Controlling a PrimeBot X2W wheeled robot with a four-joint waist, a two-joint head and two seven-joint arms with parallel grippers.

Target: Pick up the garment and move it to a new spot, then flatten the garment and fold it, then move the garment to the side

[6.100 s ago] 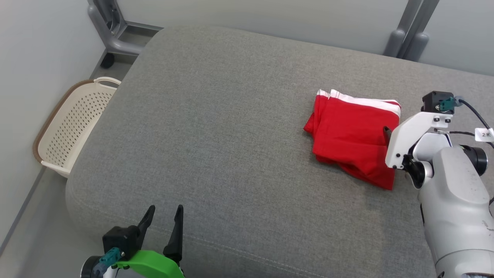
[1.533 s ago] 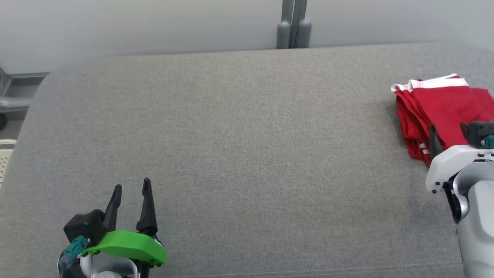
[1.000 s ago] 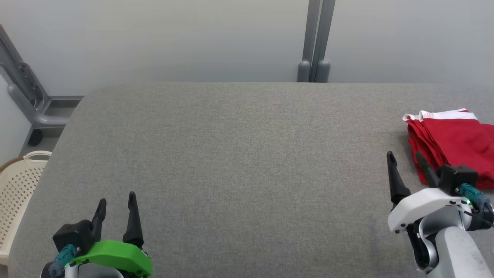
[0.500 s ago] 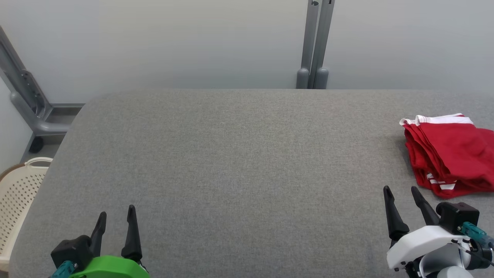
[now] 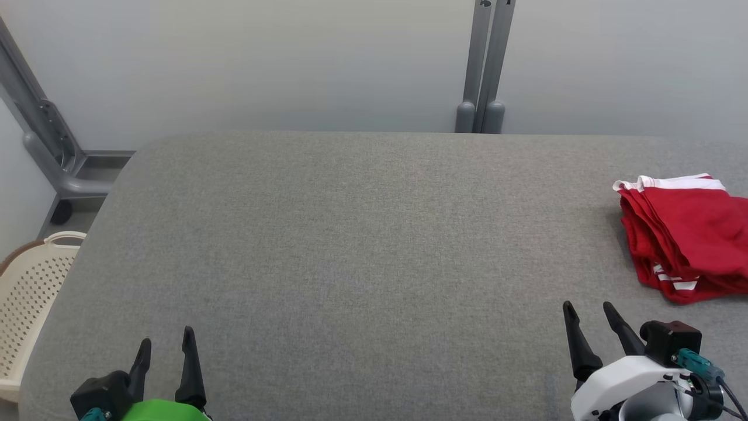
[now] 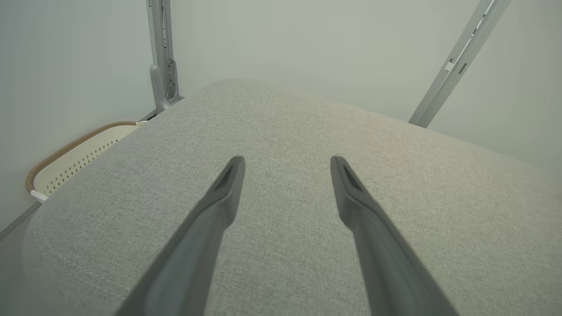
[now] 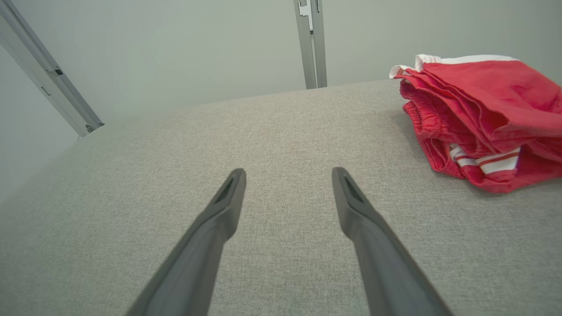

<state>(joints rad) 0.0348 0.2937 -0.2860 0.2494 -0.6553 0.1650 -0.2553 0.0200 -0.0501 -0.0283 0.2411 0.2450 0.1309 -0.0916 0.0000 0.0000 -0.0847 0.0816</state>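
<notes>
A red garment (image 5: 689, 237) with white trim lies folded in a small stack at the right edge of the grey cushioned surface (image 5: 362, 245); the right wrist view has the garment (image 7: 483, 118) at its upper right. My right gripper (image 5: 587, 313) stands open at the lower right, nearer than the garment and apart from it, nothing between its fingers (image 7: 219, 210). My left gripper (image 5: 165, 342) is open at the lower left over bare cushion, empty, as its own fingers (image 6: 351, 193) show.
A cream perforated basket (image 5: 26, 298) with a brown rim sits on the floor off the cushion's left edge, the basket (image 6: 74, 160) also at the left of the left wrist view. Grey metal posts (image 5: 482, 64) stand against the wall behind.
The head camera has turned and tilted up, shifting the whole picture. My right gripper moved away from the garment and drew back toward me; both grippers now sit lower in the head view.
</notes>
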